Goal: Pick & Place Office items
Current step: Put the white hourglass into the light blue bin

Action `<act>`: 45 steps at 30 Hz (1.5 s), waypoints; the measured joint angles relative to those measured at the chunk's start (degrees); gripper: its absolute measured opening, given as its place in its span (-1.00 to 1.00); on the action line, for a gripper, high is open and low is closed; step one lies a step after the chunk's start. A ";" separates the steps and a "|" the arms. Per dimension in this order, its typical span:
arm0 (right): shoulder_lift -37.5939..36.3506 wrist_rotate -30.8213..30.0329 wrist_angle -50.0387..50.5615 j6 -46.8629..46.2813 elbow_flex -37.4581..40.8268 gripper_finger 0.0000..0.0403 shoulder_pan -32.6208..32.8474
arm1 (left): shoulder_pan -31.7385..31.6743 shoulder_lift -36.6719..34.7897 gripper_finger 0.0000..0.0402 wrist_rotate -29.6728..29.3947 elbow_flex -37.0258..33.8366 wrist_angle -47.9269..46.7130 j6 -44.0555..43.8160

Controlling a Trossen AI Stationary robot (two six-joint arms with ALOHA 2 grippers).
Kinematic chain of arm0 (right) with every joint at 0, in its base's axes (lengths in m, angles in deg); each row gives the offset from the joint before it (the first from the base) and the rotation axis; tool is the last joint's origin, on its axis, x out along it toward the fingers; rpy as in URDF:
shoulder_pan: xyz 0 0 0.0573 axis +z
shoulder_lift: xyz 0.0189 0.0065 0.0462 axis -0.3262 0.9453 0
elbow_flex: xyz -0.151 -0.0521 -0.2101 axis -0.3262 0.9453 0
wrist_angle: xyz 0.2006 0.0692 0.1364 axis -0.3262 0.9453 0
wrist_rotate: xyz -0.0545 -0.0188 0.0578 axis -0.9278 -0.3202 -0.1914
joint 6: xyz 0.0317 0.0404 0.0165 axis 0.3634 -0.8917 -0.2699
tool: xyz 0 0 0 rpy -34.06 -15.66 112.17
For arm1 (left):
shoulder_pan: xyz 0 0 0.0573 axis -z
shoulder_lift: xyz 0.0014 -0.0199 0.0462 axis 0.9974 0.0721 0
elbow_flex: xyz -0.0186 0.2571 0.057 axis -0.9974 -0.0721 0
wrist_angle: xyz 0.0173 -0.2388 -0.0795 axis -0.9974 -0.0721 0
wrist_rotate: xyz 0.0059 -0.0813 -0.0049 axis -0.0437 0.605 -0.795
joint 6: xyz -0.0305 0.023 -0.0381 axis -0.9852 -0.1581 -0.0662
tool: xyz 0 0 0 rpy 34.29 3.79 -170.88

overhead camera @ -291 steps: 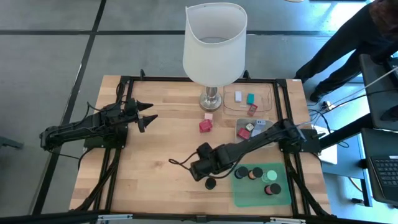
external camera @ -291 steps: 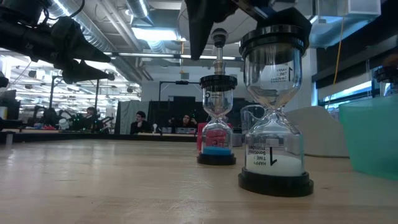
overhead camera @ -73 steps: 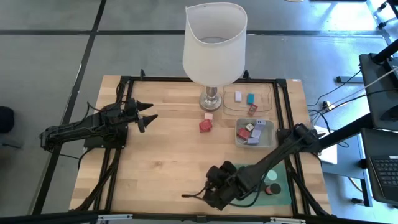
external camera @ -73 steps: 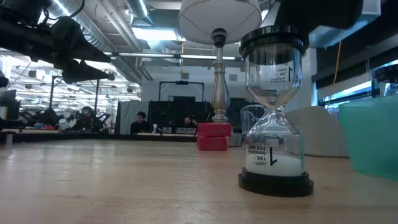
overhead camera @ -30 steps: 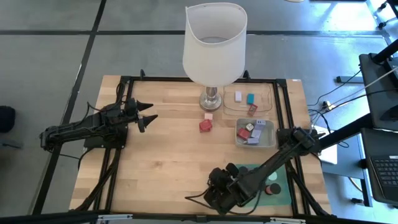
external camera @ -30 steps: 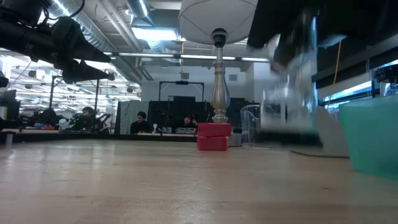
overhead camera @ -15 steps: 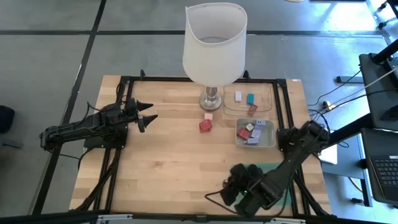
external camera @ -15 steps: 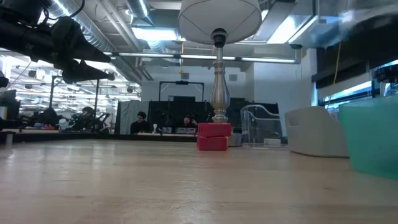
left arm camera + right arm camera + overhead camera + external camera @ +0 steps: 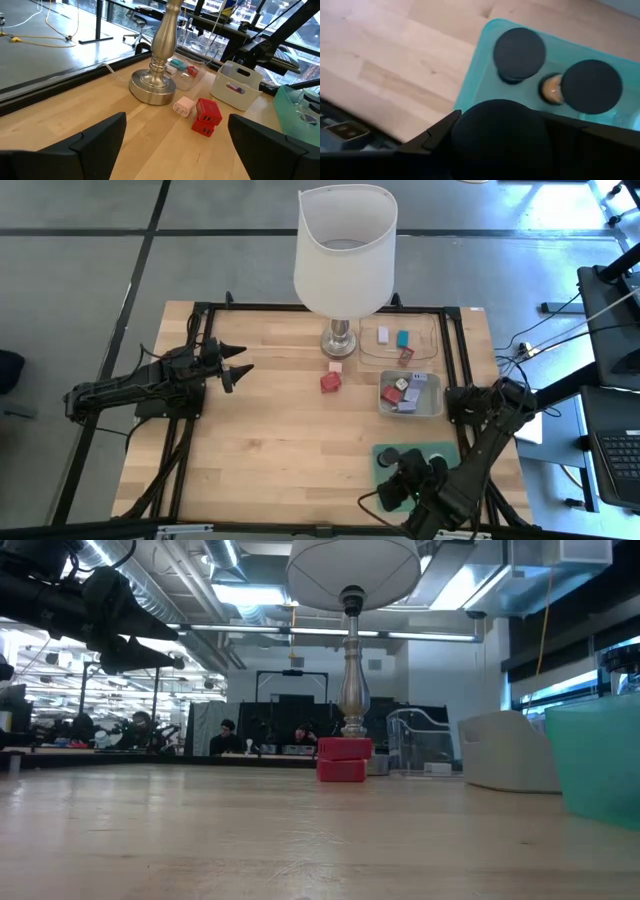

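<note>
My right gripper (image 9: 407, 480) hovers over the near left corner of the green mat (image 9: 452, 452), shut on an hourglass whose black round cap (image 9: 500, 131) fills the right wrist view. Two more black-capped pieces (image 9: 519, 52) (image 9: 591, 86) stand on the mat (image 9: 480, 75) beyond it. A red block (image 9: 329, 381) and a small pink block (image 9: 335, 366) lie on the wood near the lamp base. My left gripper (image 9: 240, 361) waits open at the far left, pointing toward them (image 9: 207, 116). My right gripper has the hourglass's black round cap (image 9: 470, 125) pinched between its two fingers (image 9: 437, 137), one on either side. The fingers come steeply from above, pointing down. The cap hides the rest of the hourglass and whether it stands clear of the mat.
The large white-shaded lamp (image 9: 345, 250) stands at the far middle. A clear tray (image 9: 425, 340) and a grey bin (image 9: 432, 408) with small blocks sit at the far right. Bare wood spreads across the table's middle and left (image 9: 250, 830).
My right gripper has carried the hourglass up and toward the table's right edge, from the bare wood near the front edge to above the mat's near left corner, rolling its wrist on the way. The hourglass has left the low view.
</note>
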 joint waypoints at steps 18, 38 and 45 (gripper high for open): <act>0.11 -3.68 -10.85 0.00 11.47 0.04 2.25 | 0.00 -0.01 0.73 0.00 0.00 0.00 0.01; 0.11 -3.47 -13.32 4.87 13.31 0.14 -0.36 | 0.00 0.00 0.73 -0.02 0.00 0.00 0.00; 0.13 -3.50 -13.36 6.11 13.31 0.29 -1.46 | 0.00 0.00 0.73 -0.01 0.00 0.00 0.01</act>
